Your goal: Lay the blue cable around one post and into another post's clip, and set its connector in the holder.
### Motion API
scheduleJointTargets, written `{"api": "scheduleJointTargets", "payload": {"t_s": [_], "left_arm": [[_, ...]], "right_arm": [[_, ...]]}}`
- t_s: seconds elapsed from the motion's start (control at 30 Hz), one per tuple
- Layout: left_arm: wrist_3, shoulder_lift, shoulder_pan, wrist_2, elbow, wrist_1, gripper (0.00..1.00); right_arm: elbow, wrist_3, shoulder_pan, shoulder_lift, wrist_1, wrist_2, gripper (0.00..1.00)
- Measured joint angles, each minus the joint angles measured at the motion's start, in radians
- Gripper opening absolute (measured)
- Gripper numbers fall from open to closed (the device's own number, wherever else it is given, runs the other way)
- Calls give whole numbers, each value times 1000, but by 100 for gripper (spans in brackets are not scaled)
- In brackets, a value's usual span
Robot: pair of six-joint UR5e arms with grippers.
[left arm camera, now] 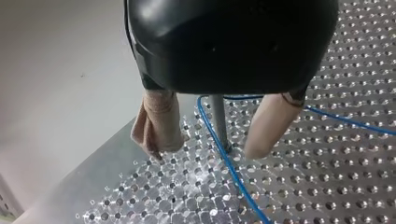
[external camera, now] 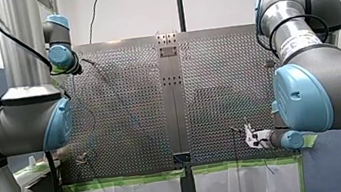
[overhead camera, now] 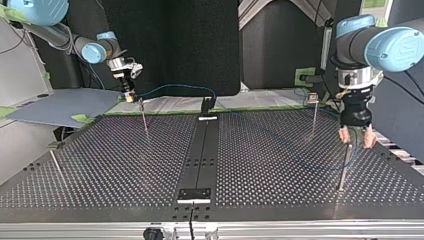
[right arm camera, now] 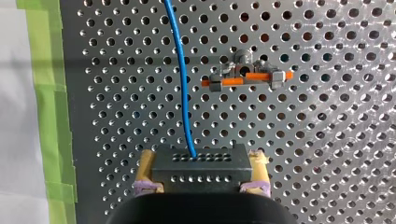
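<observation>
Right wrist view: your right claw pinches the connector by its sides. The blue cable leaves its front face and runs ahead of the claw, just beside the orange-barred clip post. It's held over the worktop, probably so you can steer the line into that clip. Left wrist view: your left claw is spread, straddling a plain post. The cable bends round it between the fingers, ungripped, likely guarding the wrap. Connector not yet seated.

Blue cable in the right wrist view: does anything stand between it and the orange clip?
Nothing visible does. The cable runs from the connector, held in my right gripper, past the clip, with only bare table between them.
</observation>
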State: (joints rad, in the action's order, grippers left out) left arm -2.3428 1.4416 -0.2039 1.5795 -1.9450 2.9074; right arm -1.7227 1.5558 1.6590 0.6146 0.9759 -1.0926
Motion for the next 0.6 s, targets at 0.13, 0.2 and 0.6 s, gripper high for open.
{"api": "scheduleJointTargets", "payload": {"t_s": [0.13,0.2,0.6], "left_arm": [[0,-26,3,-1,-11,1,100],[0,-36,5,-3,-12,3,100],[78,-98,18,36,3,88,100]], "right_arm": [[0,-1,0,0,-1,0,0],[0,-1,0,0,-1,0,0],[0,0,3,0,-2,0,0]]}}
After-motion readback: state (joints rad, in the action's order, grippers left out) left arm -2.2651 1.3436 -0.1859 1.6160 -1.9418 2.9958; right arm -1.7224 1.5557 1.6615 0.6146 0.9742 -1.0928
